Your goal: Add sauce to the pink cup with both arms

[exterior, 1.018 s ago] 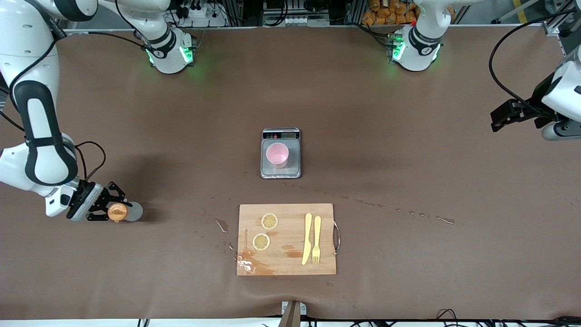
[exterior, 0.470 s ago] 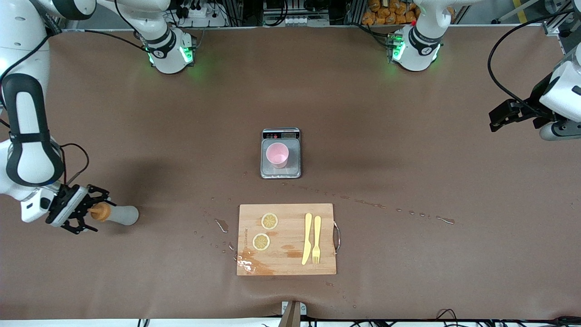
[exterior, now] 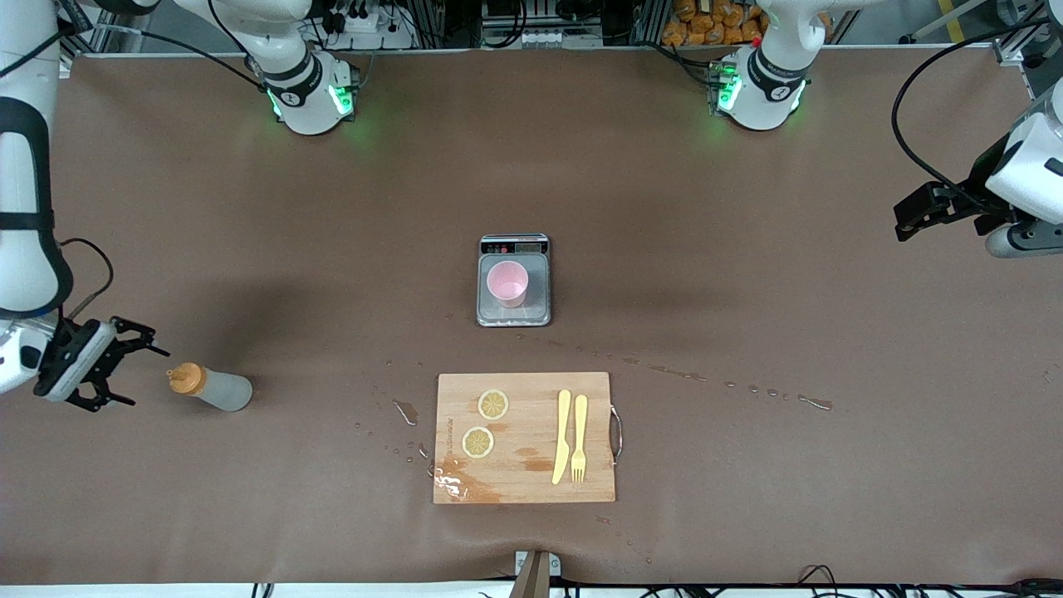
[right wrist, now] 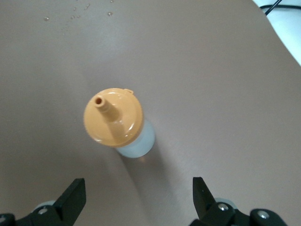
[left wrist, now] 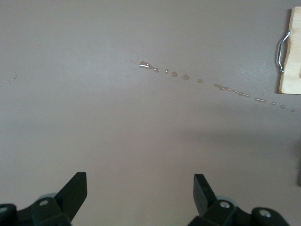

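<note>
The sauce bottle [exterior: 213, 387] stands upright on the table near the right arm's end, its orange cap near my right gripper [exterior: 137, 368]. That gripper is open and empty, a short gap away from the cap. The right wrist view shows the bottle [right wrist: 117, 121] nozzle-first, ahead of the open right gripper [right wrist: 136, 189]. The pink cup [exterior: 507, 282] stands upright on the grey scale [exterior: 514, 314] at the table's middle. My left gripper [exterior: 907, 219] waits open and empty over the left arm's end of the table; it is open over bare table in the left wrist view [left wrist: 140, 184].
A wooden cutting board [exterior: 525, 473] lies nearer the front camera than the scale. It holds two lemon slices [exterior: 493, 404], a yellow knife [exterior: 562, 436] and a fork [exterior: 579, 438]. A trail of droplets [exterior: 747, 388] runs toward the left arm's end. The board's handle [left wrist: 283, 51] shows in the left wrist view.
My right gripper let go of the bottle's cap and drew back toward the right arm's end. The bottle now stands upright on the table. The left arm has not moved.
</note>
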Robot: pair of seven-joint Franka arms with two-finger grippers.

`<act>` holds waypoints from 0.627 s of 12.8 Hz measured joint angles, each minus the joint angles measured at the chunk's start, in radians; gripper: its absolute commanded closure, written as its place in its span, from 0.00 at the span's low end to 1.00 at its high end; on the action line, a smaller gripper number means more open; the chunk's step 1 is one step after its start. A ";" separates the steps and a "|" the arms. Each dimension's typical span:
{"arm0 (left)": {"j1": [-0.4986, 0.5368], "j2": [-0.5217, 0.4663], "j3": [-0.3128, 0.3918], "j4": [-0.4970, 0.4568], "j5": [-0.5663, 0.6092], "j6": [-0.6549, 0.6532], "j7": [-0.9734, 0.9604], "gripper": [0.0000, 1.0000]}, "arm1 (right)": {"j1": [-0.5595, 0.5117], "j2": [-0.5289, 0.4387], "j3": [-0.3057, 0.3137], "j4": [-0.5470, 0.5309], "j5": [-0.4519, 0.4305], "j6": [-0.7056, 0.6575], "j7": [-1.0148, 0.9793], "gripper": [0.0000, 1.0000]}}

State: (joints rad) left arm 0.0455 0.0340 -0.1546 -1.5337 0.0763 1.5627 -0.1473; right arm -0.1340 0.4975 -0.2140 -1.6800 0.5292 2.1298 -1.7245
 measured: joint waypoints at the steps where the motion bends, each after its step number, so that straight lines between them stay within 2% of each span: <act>1: 0.000 0.000 0.000 0.000 0.000 0.000 0.000 0.00 | 0.002 -0.013 0.000 0.000 -0.048 -0.014 0.057 0.00; 5: 0.004 0.000 0.000 0.000 0.000 0.000 0.000 0.00 | 0.032 -0.080 0.002 0.005 -0.219 -0.109 0.374 0.00; 8: 0.005 0.000 0.000 0.000 0.000 0.000 0.000 0.00 | 0.099 -0.172 0.004 0.012 -0.372 -0.221 0.740 0.00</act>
State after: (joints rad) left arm 0.0510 0.0340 -0.1545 -1.5338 0.0762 1.5627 -0.1473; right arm -0.0348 0.3254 -0.2100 -1.6676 0.1571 1.9092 -0.9842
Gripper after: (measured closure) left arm 0.000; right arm 0.000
